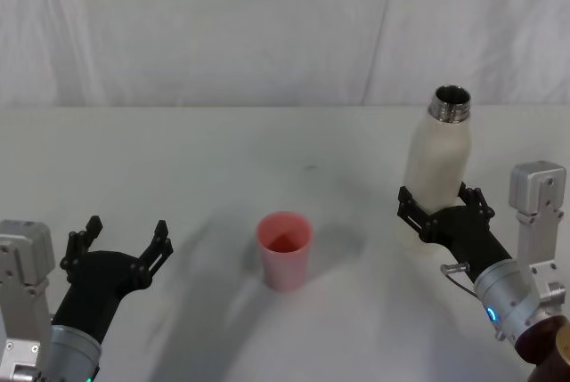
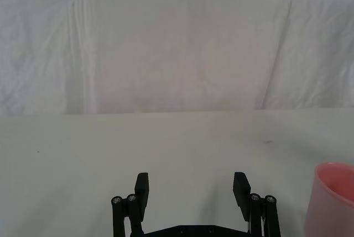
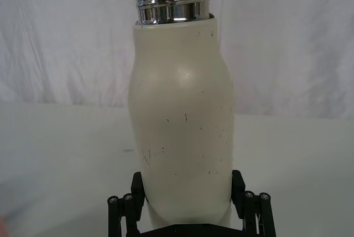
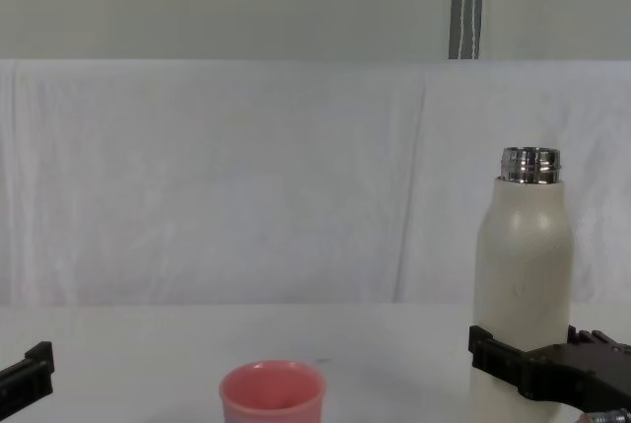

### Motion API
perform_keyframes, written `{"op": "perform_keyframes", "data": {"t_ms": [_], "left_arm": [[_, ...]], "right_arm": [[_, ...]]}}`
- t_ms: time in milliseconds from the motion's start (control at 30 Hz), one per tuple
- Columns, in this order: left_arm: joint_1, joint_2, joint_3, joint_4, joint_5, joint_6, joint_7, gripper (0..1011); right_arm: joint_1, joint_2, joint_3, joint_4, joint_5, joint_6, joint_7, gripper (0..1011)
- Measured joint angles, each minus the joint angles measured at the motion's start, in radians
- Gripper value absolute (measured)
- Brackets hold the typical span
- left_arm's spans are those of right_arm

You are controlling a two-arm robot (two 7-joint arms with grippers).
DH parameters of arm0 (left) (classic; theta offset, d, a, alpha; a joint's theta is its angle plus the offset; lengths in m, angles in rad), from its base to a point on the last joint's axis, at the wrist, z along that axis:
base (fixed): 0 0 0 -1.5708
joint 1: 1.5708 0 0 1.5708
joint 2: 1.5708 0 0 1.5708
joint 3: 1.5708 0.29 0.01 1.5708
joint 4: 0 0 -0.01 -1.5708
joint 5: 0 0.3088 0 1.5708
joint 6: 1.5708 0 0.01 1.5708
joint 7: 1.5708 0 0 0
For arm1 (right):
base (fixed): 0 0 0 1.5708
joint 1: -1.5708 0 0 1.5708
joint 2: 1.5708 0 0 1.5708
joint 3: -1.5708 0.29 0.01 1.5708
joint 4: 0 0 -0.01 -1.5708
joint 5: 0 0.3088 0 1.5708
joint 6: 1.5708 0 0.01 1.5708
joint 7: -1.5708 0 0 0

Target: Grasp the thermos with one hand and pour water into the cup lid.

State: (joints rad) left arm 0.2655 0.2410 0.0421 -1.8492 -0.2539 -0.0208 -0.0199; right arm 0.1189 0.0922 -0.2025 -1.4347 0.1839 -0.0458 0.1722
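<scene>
Legible text, labels, brands, numbers, signs: none can be read in any view. No print is seen on the thermos [image 3: 182,132], only small dark scuff marks on its cream body. The cup lid [image 1: 285,248] is plain pink, unmarked.
</scene>
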Motion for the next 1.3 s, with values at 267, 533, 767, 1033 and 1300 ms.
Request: {"op": "perform_keyframes", "data": {"t_ms": [267,533,767,1033,1300], "left_arm": [[0.0,0.0,0.0,0.0,0.0,0.0,0.0,1001],[0.0,0.0,0.0,0.0,0.0,0.0,0.0,1001],[0.0,0.0,0.0,0.0,0.0,0.0,0.0,1001],[0.0,0.0,0.0,0.0,0.0,0.0,0.0,1001],[0.0,0.0,0.0,0.0,0.0,0.0,0.0,1001]], "right_arm": [[0.0,0.0,0.0,0.0,0.0,0.0,0.0,951],[0.0,0.0,0.0,0.0,0.0,0.0,0.0,951],[-0.001,0.004,-0.002,-0.011,0.0,-0.001,0.003,951],[-0.001,0.017,-0.004,-0.032,-0.014,0.002,0.004,951],[-0.001,0.048,-0.015,-0.069,-0.066,0.012,0.003,951]]}}
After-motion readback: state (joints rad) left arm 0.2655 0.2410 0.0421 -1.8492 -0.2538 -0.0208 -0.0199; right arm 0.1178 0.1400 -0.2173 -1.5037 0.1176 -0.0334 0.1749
